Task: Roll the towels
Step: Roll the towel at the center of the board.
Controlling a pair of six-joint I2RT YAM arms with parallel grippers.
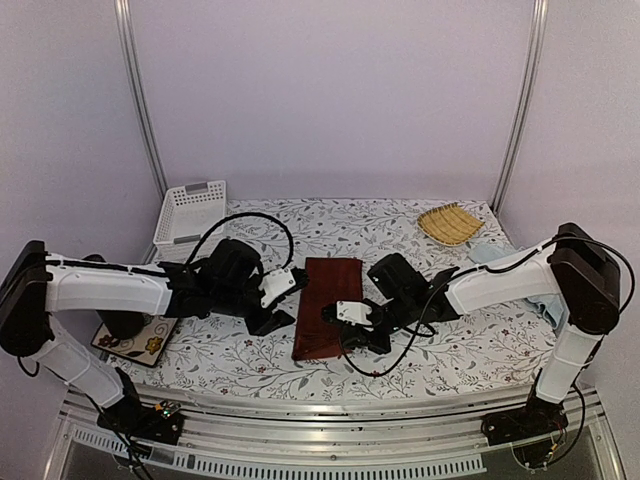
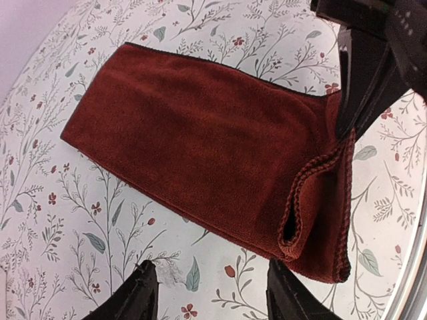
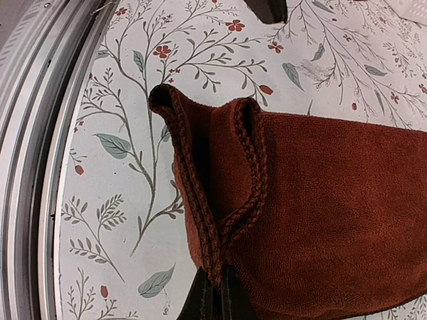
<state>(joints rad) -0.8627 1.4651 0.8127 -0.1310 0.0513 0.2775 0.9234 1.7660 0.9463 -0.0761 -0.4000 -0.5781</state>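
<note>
The dark rust-red towel (image 1: 328,300) lies flat on the floral tablecloth between my arms, with its near end folded up into a small loop (image 3: 233,167). My right gripper (image 3: 213,297) is shut on the near hem at the towel's right corner; it also shows in the top view (image 1: 360,335) and in the left wrist view (image 2: 363,80). My left gripper (image 2: 210,300) is open and empty, just off the towel's (image 2: 200,147) left edge near the folded end, above the tablecloth (image 1: 272,320). The pale blue towel (image 1: 547,308) lies at the far right, mostly hidden behind my right arm.
A yellow woven mat (image 1: 450,222) lies at the back right. A white plastic basket (image 1: 190,212) stands at the back left. A floral coaster with a dark object (image 1: 135,338) sits under my left arm. The metal table rail (image 3: 33,133) runs close to the towel's near end.
</note>
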